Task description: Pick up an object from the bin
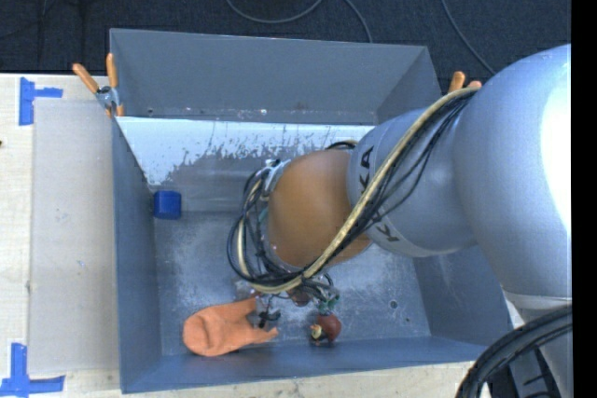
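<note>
Silver arm (485, 172) comes in from the right and bends down. Orange wrist cover (308, 205) is looped in cables (244, 242), with the tool (268, 312) hanging low underneath.

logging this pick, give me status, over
Gripper low over one end of the flat orange piece, by the bin's near wall. Small reddish round thing close beside. Blue block well clear.

Bin (270, 75): grey sheet metal, matt; back wall and floor scuffed, with pale scratches and speckling.
Blue block (168, 204), left of frame: matt, plastic or foam, cannot tell which.
Orange flat piece (216, 332), lower centre: soft-looking, matt, smooth.
Red-brown round thing (326, 328): slightly glossy.
Arm casing (522, 163): silver-grey, smooth, satin sheen.
Orange cover (308, 210): smooth, dull sheen.
Cables (244, 238): smooth black and yellow sheathing.
</note>
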### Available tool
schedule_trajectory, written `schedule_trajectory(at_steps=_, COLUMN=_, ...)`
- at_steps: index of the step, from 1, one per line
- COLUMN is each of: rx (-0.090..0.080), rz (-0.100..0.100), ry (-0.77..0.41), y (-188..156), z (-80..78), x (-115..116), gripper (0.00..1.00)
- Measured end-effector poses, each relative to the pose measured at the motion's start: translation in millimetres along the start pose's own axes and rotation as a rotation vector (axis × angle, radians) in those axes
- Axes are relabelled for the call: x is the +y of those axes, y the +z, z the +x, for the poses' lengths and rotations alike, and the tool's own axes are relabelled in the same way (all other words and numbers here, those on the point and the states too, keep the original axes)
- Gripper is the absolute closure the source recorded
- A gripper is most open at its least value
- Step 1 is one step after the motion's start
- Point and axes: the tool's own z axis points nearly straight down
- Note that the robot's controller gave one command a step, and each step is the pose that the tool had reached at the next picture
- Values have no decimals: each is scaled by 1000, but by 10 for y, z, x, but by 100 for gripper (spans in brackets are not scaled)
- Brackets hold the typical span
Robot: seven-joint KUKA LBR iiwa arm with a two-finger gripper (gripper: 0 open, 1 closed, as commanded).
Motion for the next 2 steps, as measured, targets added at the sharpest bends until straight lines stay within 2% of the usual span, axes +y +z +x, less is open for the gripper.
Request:
schedule_trajectory(at_steps=1, rx=-1, rz=-1, ry=23, y=1, z=-62, x=35, gripper=100)
schedule_trajectory(at_steps=2, rx=1, rz=1, ry=-18, y=2, z=-242, x=105, gripper=100)
